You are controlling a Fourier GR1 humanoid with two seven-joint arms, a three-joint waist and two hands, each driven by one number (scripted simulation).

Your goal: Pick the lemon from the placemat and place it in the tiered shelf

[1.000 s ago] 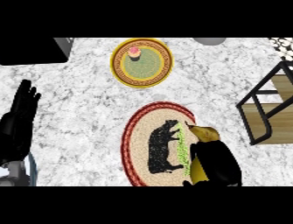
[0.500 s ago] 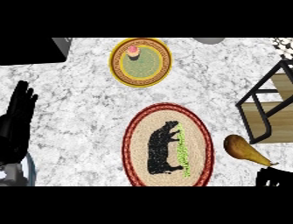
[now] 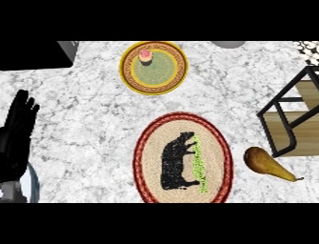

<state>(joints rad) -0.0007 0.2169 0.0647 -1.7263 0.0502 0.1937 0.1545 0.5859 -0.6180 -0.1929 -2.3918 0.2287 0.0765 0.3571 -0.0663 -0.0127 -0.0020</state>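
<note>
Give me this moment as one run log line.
fruit: on counter between placemat and tiered shelf, not in shelf | left hand: open, resting at left | right hand: not in view

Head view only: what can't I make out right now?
- Right hand: outside the head view.
- Tiered shelf: cut off by the right edge, tiers uncountable.
- Pink item on the plate: too small to identify.
- Grey object: cut off at the view's top.
</note>
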